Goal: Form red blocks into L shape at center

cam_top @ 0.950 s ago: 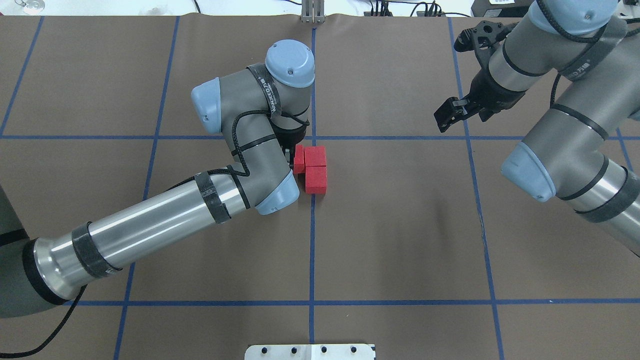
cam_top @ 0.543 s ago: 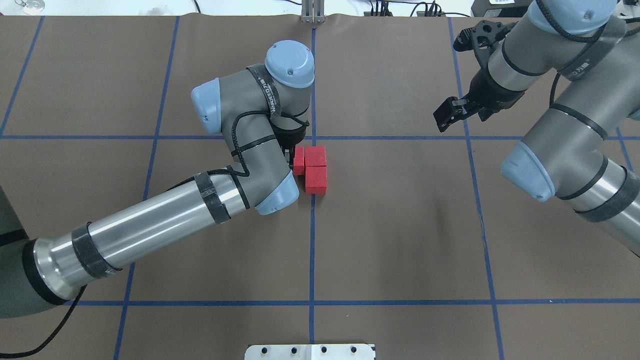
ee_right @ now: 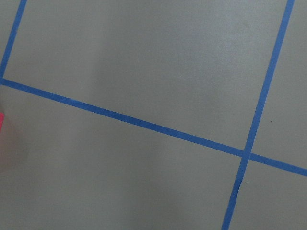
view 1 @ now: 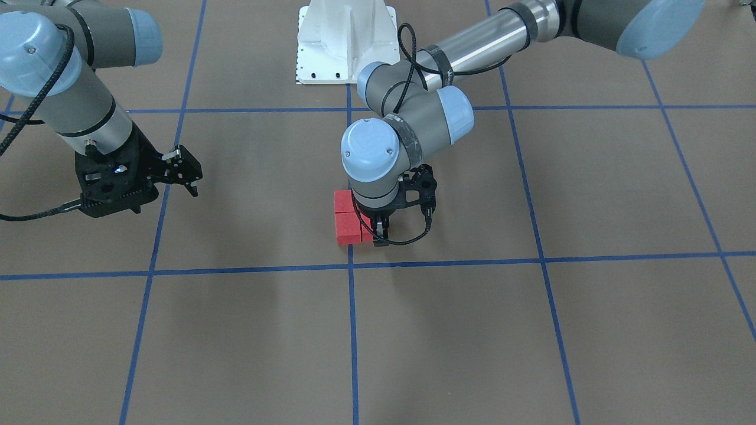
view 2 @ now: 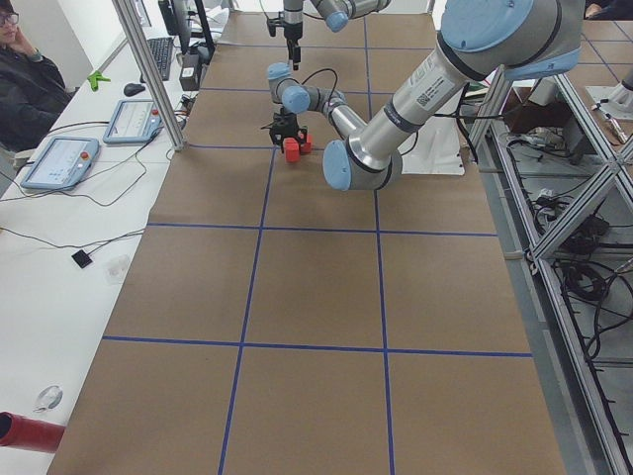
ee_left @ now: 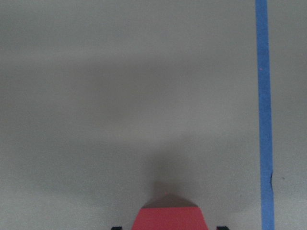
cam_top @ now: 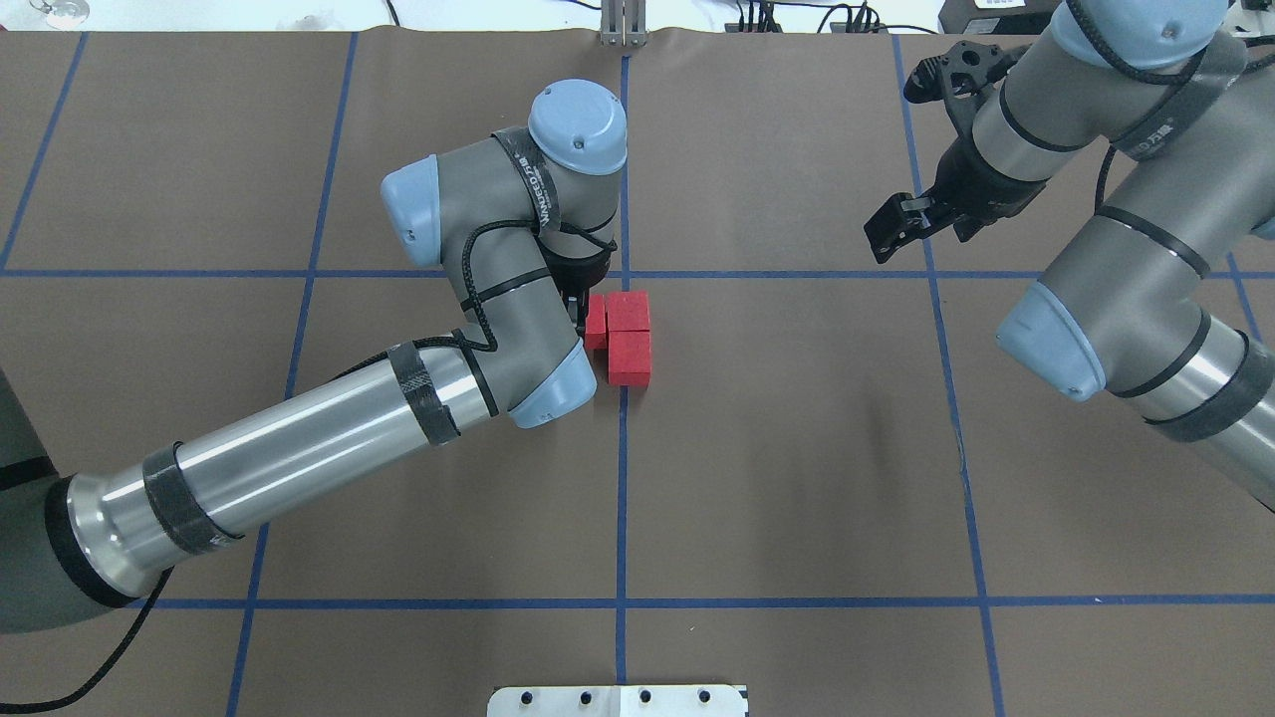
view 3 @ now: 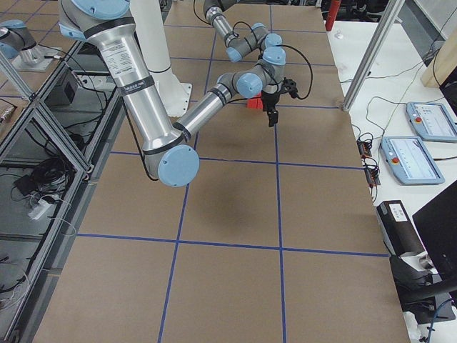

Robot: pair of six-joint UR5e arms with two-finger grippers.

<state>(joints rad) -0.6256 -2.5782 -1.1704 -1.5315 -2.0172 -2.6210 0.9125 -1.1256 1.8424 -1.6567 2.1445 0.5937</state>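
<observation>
surface: brown matte table [cam_top: 797, 448] gridded with blue tape lines [cam_top: 622, 498] | room: seated operator [view 2: 25, 69], upper left of the left side view | three small matte red cubes [cam_top: 630, 358]: touching, L-shaped, on the middle line at centre | left gripper [view 1: 381, 235]: jaws opening around the L's frame-left cube [cam_top: 596, 324] | right gripper [cam_top: 890, 231]: upper right overhead, jaws' state unclear | the left wrist view alone shows this cube between the jaws; overhead the wrist hides the jaws

Brown paper cover [cam_top: 797, 448] on tabletop, gridded by blue tape lines [cam_top: 621, 498]. White metal base plate [view 1: 345, 41] at cover's robot-side edge, astride middle line. White bench [view 2: 59, 317] along cover's opposite edge, carrying two teach pendants [view 2: 59, 163], keyboard [view 2: 158, 57], mouse [view 2: 135, 89] and cables. Aluminium post [view 2: 151, 74] at that cover edge. Seated person [view 2: 25, 79] beyond, farther from cover. Red cylinder [view 2: 25, 432] off cover's near corner.
</observation>
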